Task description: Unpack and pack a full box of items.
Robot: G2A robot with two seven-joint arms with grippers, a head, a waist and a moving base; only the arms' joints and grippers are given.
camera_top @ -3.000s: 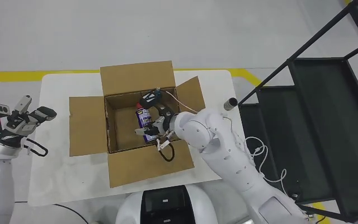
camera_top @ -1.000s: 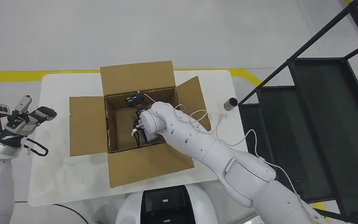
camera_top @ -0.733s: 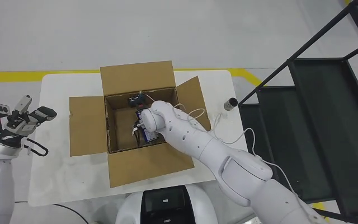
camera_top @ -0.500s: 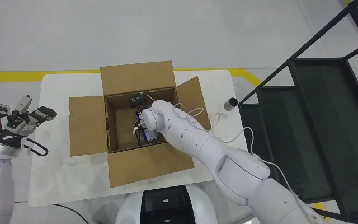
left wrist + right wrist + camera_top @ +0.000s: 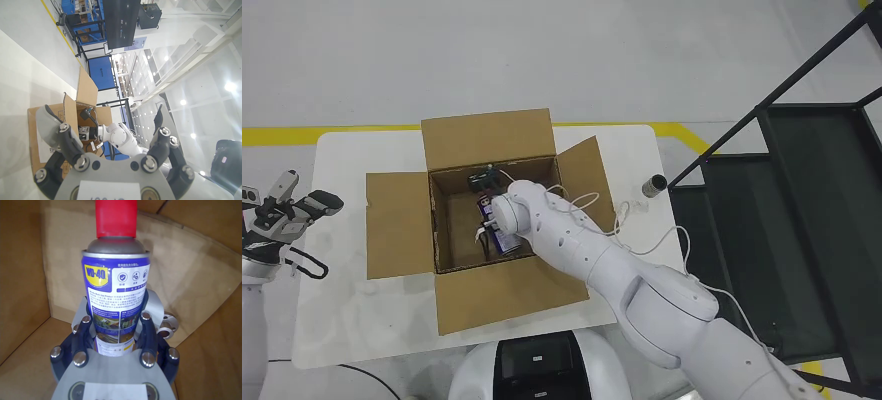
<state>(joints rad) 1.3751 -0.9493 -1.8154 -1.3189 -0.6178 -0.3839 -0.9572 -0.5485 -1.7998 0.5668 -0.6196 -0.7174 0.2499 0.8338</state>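
An open cardboard box [image 5: 487, 135] stands in the middle of the white table [image 5: 352, 310]. My right arm reaches down into it, and my right gripper [image 5: 116, 306] is shut on a blue spray can [image 5: 116, 291] with a red cap, held inside the brown box walls [image 5: 24, 275]. From above, a bit of the can [image 5: 485, 206] peeks out beside the wrist. My left gripper [image 5: 310, 192] hangs open and holds nothing at the table's far left edge, well away from the box. In its own view the left gripper [image 5: 103, 111] faces the box [image 5: 87, 91].
A metal flange piece [image 5: 167, 326] lies on the box floor beside the can. A small metal cylinder [image 5: 654, 186] and a white cable [image 5: 632, 215] sit on the table right of the box. Black metal steps [image 5: 802, 200] stand to the right.
The right arm has swung further over the box, and its gripper has come down onto the can. The left arm has not moved.
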